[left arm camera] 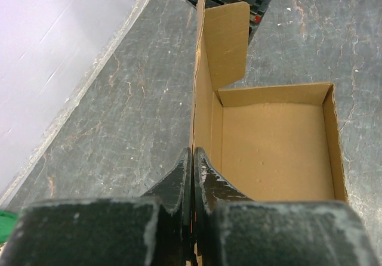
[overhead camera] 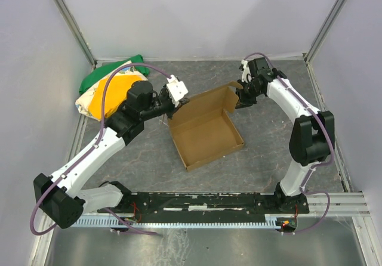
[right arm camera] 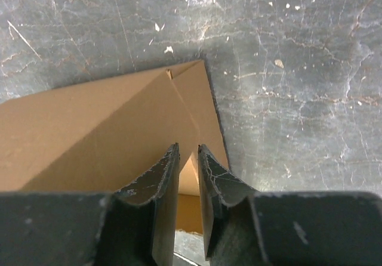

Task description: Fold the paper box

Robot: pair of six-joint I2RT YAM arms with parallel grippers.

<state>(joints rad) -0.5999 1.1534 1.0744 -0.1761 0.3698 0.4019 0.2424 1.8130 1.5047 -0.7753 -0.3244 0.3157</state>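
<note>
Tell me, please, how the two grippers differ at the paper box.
The left gripper has its jaws shut on an upright wall of the paper box; the right gripper has them slightly apart astride a folded corner. Left gripper at the box's left side, right gripper at its far flap. Both are at cardboard edges.

Green, yellow and white cloth bundle (overhead camera: 116,90) sits crumpled in the far left corner. Grey marbled tabletop (overhead camera: 268,152) shows pale scuffs.
</note>
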